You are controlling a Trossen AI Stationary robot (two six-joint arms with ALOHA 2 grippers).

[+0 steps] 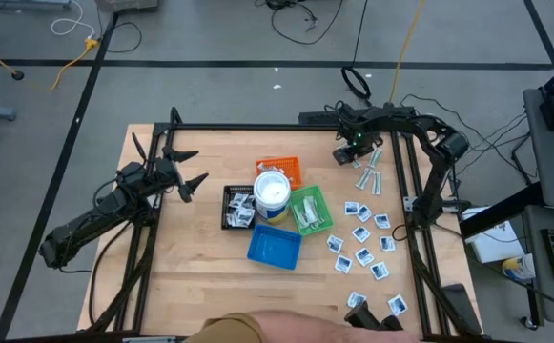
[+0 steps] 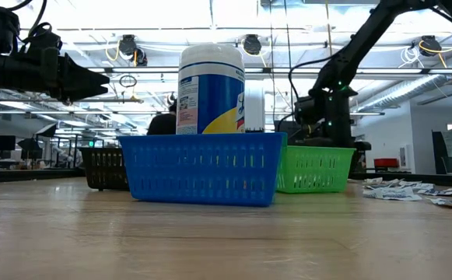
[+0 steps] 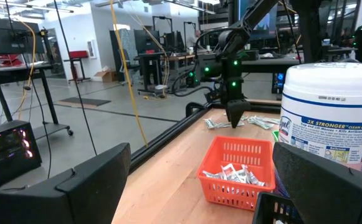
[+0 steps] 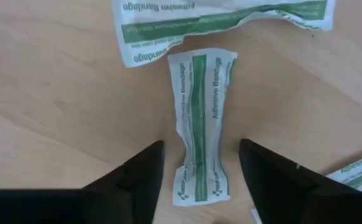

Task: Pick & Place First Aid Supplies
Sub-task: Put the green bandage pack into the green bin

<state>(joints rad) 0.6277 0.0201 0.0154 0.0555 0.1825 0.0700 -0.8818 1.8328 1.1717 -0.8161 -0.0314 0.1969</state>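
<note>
Right gripper point(image 4: 199, 168) down at the counter's point(image 1: 181, 276) far right corner, fingers half open to either side of one bandage strip point(image 4: 200, 124). Strip lies flat on the wood, lengthwise between the fingers, not yet touched. A second strip point(image 4: 218, 18) lies crosswise just beyond it.

High view: more strips point(image 1: 370, 176) in a loose cluster there; square packets point(image 1: 362, 243) scattered along the right side, nearer the front. Trays grouped mid-counter: orange point(image 1: 291, 169), black point(image 1: 229, 217), green point(image 1: 322, 211), blue point(image 1: 275, 248), with a white tub point(image 1: 272, 191) among them. Orange tray holds some packets already.

Left gripper point(image 1: 189, 171) waits above the left side, fingers apart, holding nothing.

Step judged: pre-grasp on the strip. Next: lower the last bit, close across the strip's narrow width. The thin wrapper lies flat, so the fingertips likely must meet the wood to catch it.
</note>
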